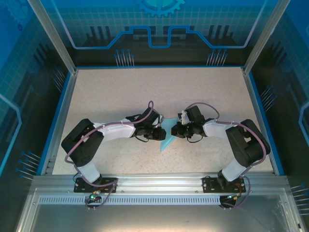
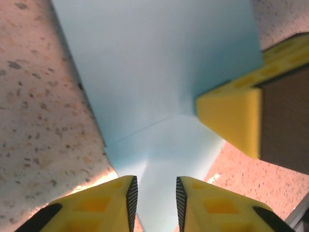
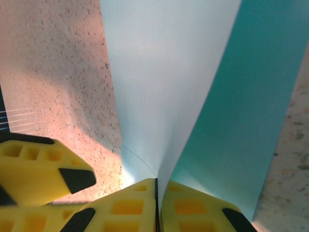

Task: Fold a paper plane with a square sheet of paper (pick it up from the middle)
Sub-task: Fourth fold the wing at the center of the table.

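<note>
The paper plane [image 1: 166, 140] is light-blue folded paper, a narrow triangle whose tip points at the near edge, mid-table between both arms. My right gripper [image 3: 157, 181] is shut on a raised fold of the paper [image 3: 159, 72], which rises in two layers, pale and teal. My left gripper [image 2: 154, 187] is open, with the paper [image 2: 154, 72] running through the gap and a crease line across it. In the top view the left gripper [image 1: 161, 133] and right gripper [image 1: 175, 130] meet at the paper. A right finger [image 2: 231, 116] rests on the paper's right edge.
The speckled beige table [image 1: 120, 96] has a blue rim [image 1: 57, 121] and an aluminium rail [image 1: 154, 181] at the near edge by the arm bases. Glass walls with metal posts [image 1: 53, 34] enclose the back and sides. A left finger [image 3: 43, 164] shows beside the right jaws.
</note>
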